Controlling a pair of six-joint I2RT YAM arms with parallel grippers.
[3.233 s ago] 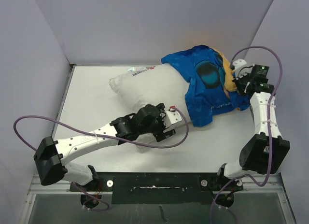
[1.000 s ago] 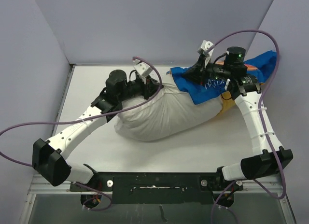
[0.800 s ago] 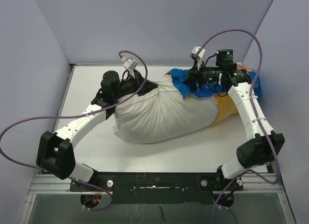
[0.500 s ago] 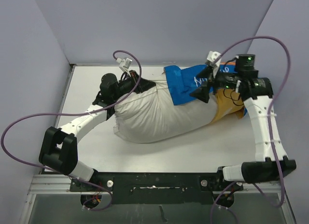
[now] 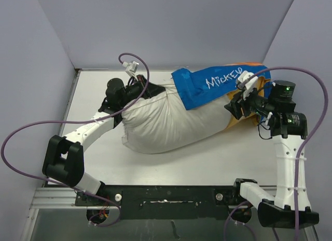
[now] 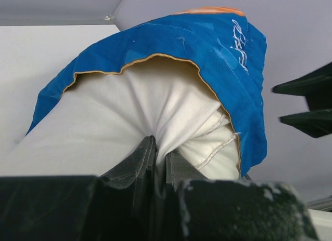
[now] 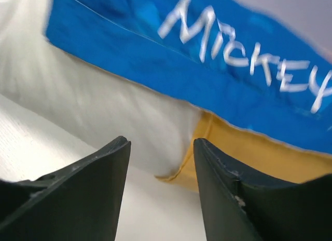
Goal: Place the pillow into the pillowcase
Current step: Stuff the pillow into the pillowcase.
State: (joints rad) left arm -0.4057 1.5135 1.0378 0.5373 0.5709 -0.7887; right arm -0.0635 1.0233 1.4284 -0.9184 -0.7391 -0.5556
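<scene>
The white pillow (image 5: 166, 121) lies across the middle of the table, its right end inside the blue pillowcase (image 5: 218, 82) with white "Mickey" lettering. The case's mustard-yellow side (image 5: 239, 121) shows underneath. My left gripper (image 5: 157, 90) is shut on the pillow's bunched left end; in the left wrist view the jaws (image 6: 160, 152) pinch white pillow fabric (image 6: 129, 106) below the case's blue hem (image 6: 228, 49). My right gripper (image 5: 231, 107) stands open just off the case's near edge. Between its fingers (image 7: 161, 147) are only the pillow (image 7: 104, 106) and the yellow hem (image 7: 249, 158), untouched.
Purple walls (image 5: 166, 28) close the table (image 5: 98, 95) on the left, back and right. Purple cables (image 5: 31, 132) loop from both arms over the table. The black mounting rail (image 5: 166, 194) runs along the near edge.
My right gripper let go of the pillowcase and drew back to the right and nearer. The blue case now lies further over the pillow, lettering up. My left gripper took hold of the pillow.
</scene>
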